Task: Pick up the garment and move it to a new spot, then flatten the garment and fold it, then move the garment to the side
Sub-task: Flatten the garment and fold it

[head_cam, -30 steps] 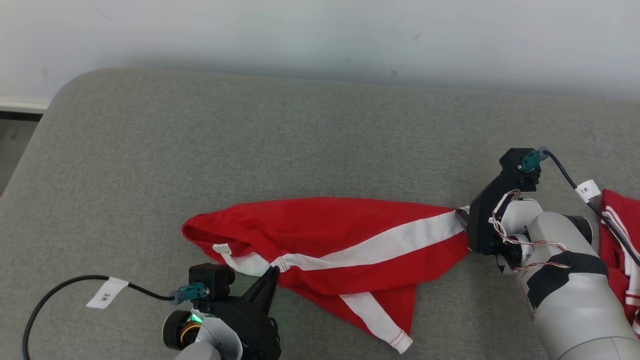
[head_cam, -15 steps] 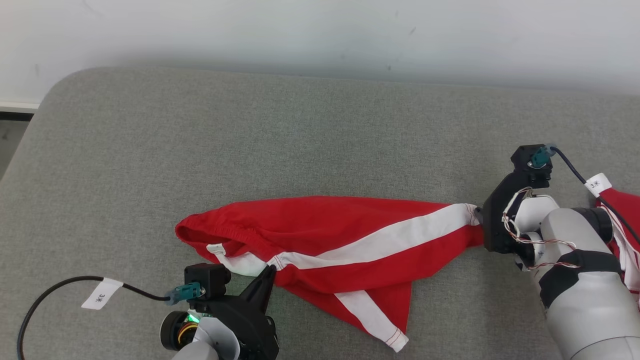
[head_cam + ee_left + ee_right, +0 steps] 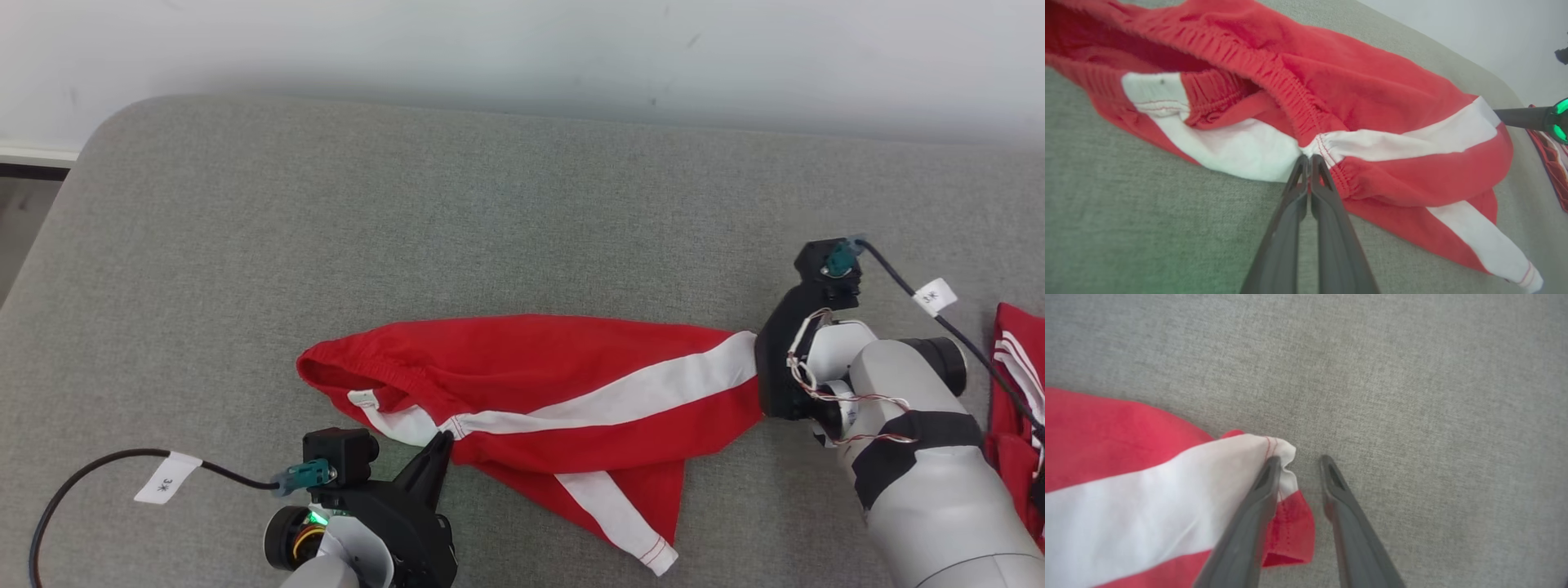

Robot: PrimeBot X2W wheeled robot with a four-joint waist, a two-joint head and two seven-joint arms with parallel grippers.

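One spare cloth (image 3: pixel 1009 447) — right of garment (image 3: pixel 531 367)

the garment (image 3: pixel 531 367), a pair of red shorts with a broad white side stripe (image 3: pixel 637 396), lay stretched out sideways on the grey padded surface (image 3: pixel 490 204), roughly flat but wrinkled. its elastic waistband (image 3: pixel 1274 77) gaped open at the left end, bunched where the left hand (image 3: pixel 1308 157) pinched the stripe's seam. one leg ran out to the right, its hem corner lying against a finger of the right hand (image 3: pixel 1300 459), whose fingers stood apart. the other leg (image 3: pixel 629 506) trailed toward the near edge.
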